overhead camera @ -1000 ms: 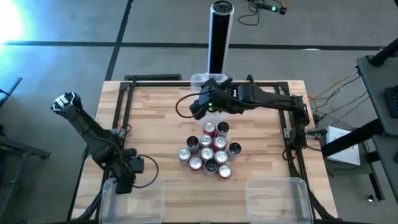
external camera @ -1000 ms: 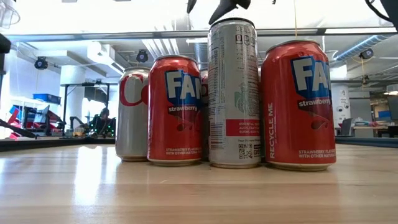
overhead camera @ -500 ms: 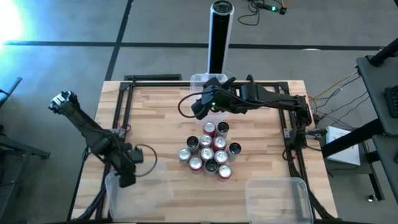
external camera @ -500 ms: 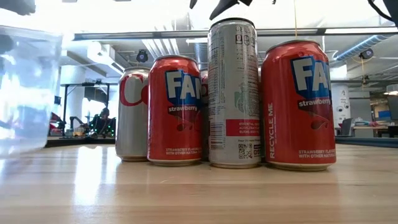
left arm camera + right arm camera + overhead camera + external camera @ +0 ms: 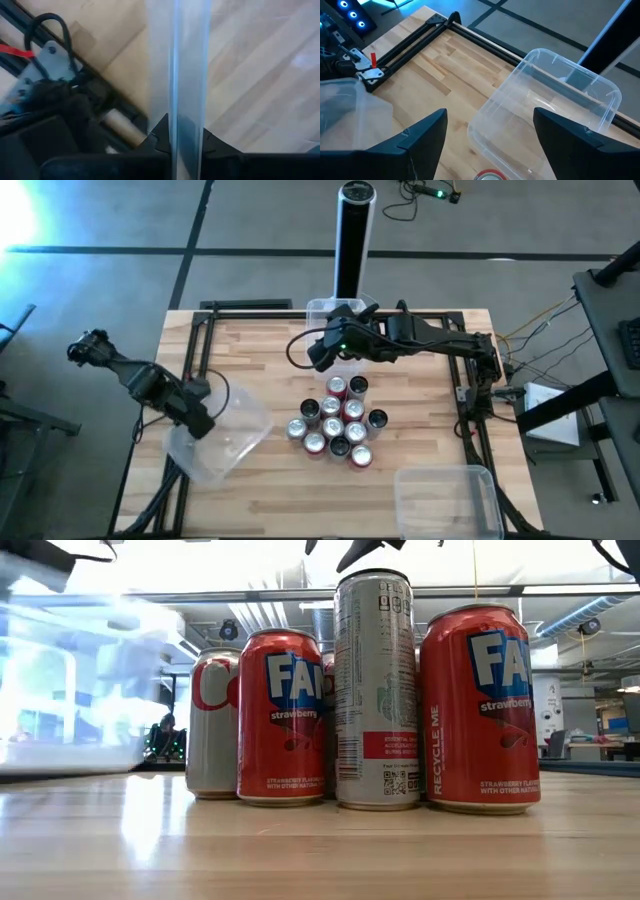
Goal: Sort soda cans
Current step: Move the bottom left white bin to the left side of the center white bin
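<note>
We see the wooden table [image 5: 260, 500] with black rails along its left, back and right edges; the broadest bare wood lies at the back left and along the front centre. Behind the back edge stands a tall black-and-silver post [image 5: 352, 235].

Three clear plastic bins follow in size. One [image 5: 218, 435] is tilted and lifted at the left side, its wall pinched in the left gripper [image 5: 200, 420], whose fingers are closed tight on the rim. The left wrist view shows that thin wall running straight up between the dark fingers [image 5: 160, 137], a detail the overhead camera cannot give. A second bin [image 5: 445, 498] sits at the front right corner, and a third [image 5: 547, 107] rests against the back edge, seen whole only from the right wrist.

The right gripper [image 5: 318, 355] hovers over that back bin, its fingers [image 5: 417, 137] spread wide with nothing between them.

The soda cans [image 5: 338, 420] stand upright in a tight cluster at the table's centre, with clear wood all round them. Only the low view reads the labels: two red cans [image 5: 281, 715] carry "FA" and "strawberry", the right one [image 5: 480, 705] also "RECYCLE ME"; a silver can [image 5: 375, 690] shows small print, too fine to read.
</note>
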{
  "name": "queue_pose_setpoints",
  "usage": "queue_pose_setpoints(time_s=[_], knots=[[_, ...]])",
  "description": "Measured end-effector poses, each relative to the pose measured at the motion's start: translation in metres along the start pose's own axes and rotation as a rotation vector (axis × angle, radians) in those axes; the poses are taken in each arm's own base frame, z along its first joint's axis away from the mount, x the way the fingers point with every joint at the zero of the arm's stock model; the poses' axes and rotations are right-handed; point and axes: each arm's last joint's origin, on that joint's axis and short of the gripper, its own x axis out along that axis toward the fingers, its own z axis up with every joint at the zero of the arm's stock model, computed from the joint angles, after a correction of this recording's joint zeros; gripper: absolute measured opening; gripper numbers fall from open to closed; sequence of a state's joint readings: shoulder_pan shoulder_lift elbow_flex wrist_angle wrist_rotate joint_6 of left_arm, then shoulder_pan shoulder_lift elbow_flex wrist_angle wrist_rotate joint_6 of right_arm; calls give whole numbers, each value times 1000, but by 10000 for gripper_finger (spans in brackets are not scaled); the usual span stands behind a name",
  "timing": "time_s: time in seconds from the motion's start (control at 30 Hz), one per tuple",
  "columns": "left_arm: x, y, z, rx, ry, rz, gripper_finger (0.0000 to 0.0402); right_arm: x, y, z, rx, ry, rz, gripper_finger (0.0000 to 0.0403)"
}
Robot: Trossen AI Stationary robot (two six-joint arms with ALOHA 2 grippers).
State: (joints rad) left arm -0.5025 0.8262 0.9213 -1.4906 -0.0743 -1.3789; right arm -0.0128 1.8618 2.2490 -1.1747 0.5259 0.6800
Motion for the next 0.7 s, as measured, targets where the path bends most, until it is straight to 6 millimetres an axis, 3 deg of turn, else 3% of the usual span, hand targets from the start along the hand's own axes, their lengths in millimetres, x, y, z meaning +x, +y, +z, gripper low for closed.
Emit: queue_pose_setpoints(time_s=[0.17, 0.43, 0.7], knots=[[-3, 12, 16, -176, -113, 26, 1, 0, 0, 0, 2, -3, 3, 288], [-5, 37, 48, -304, -240, 113, 0, 0, 1, 0, 17, -5, 5, 294], [-1, 64, 111, -423, -344, 66, 0, -3, 15, -15, 20, -27, -13, 291]])
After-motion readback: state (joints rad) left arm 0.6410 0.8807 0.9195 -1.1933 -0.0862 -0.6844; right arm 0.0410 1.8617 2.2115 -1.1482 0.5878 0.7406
